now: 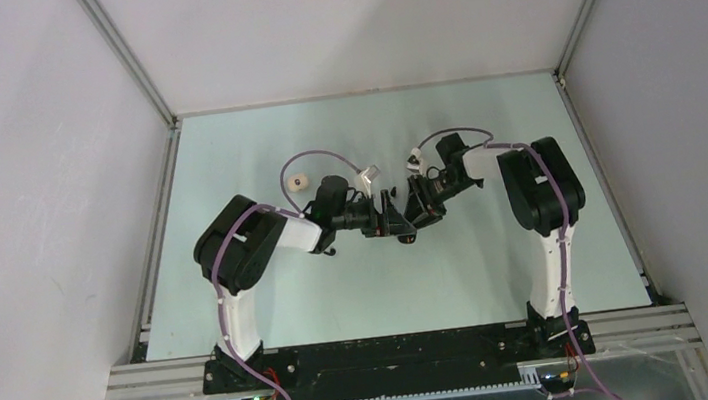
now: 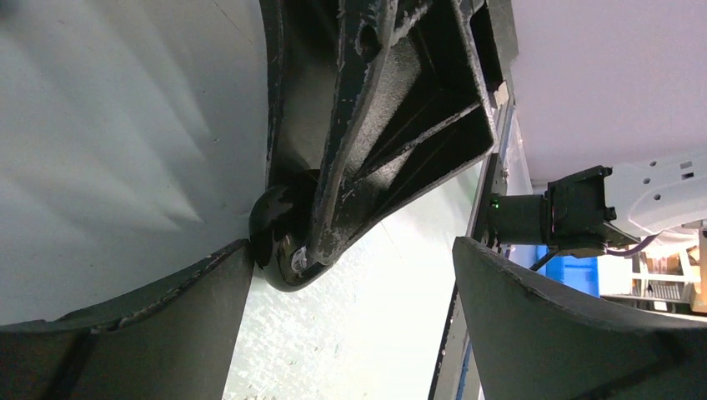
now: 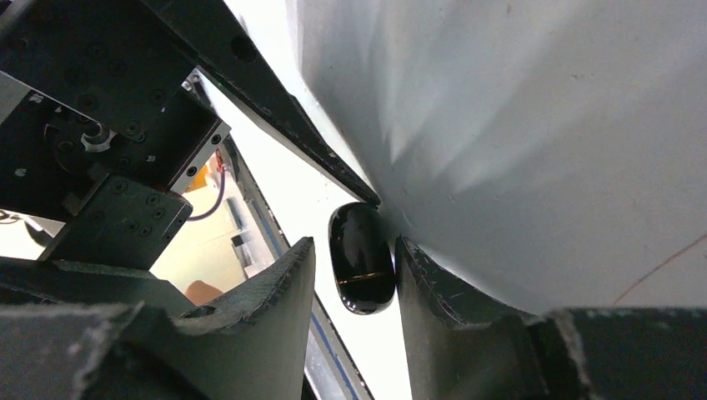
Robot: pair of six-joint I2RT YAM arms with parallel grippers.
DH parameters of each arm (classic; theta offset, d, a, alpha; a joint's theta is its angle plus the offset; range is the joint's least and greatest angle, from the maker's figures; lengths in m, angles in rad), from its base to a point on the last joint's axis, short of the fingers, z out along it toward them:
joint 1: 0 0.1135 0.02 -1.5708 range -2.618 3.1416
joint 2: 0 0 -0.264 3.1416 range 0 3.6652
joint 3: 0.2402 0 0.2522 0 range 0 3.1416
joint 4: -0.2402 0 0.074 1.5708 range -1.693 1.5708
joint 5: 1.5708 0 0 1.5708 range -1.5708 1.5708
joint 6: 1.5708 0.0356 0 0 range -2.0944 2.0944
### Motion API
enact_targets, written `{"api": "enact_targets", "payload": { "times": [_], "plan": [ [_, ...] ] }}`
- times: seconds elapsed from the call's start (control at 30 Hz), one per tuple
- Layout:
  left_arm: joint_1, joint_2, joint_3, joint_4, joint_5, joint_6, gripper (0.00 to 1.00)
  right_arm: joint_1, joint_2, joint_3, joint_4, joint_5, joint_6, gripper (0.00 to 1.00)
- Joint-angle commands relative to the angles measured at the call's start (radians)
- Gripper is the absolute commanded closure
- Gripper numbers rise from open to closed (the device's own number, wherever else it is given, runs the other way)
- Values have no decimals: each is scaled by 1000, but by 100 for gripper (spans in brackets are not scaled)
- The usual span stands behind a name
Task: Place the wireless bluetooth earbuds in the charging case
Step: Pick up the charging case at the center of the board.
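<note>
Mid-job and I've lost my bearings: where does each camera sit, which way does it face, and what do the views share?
Top external: above and behind the bases, looking down at the table; left arm and right arm show whole.
Left wrist: on the left gripper, looking past its own fingers at the black charging case and one finger of the right gripper.
Right wrist: on the right gripper, looking past its own fingers at the case between them.
Shared: both wrist views show the case and the other arm.

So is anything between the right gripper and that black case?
Nothing visible. The black case sits between the fingers of the right gripper, with one finger close against it and a thin gap showing at the other. The left gripper stands open just beside it.
</note>
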Motion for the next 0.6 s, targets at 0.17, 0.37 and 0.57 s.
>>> {"api": "enact_targets", "payload": {
  "times": [0.17, 0.37, 0.57],
  "plan": [
    [-7, -3, 26, 17, 10, 15, 5, -26, -120, -2, -41, 100, -67, 46],
    [-7, -6, 25, 17, 10, 15, 5, -26, -119, -2, -76, 82, -84, 44],
    [-6, -13, 22, 17, 10, 17, 5, -18, -73, -2, -81, 66, -85, 44]
  ]
}}
